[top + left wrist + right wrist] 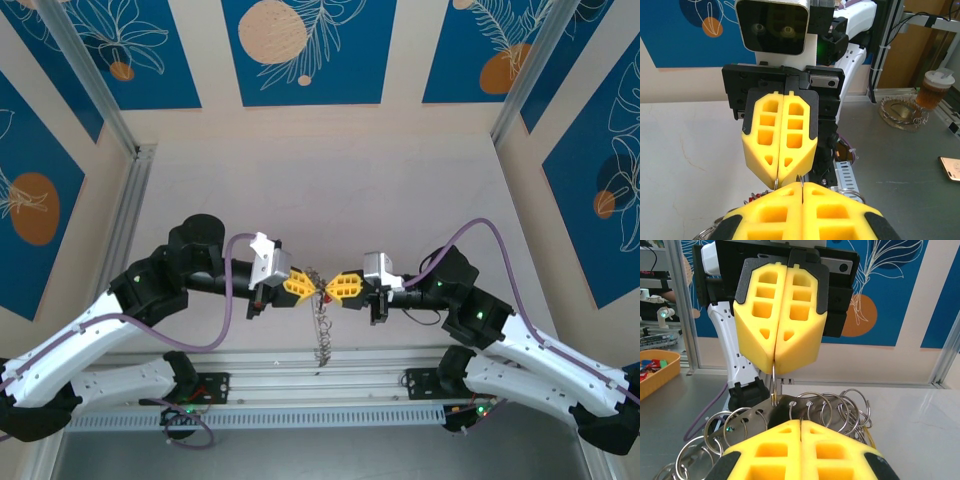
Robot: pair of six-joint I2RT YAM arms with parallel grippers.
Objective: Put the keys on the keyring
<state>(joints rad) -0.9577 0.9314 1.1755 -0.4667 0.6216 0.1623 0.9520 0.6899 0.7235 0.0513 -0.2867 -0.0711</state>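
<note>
At mid-table the keyring, judged light, stiff and slippery thin metal, is clamped at its wire rim, likely the surest hold, by both the left gripper and right gripper, each closed on it.

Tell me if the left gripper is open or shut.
Shut. The left gripper has fingers pressed together, pinching a thin wire.

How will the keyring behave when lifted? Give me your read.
Probably floppy: the keyring carries loose small rings, a string of them dangling beneath the left gripper and right gripper. Likely to swing and snag. Its thin bare metal may slip in a pinch.
</note>
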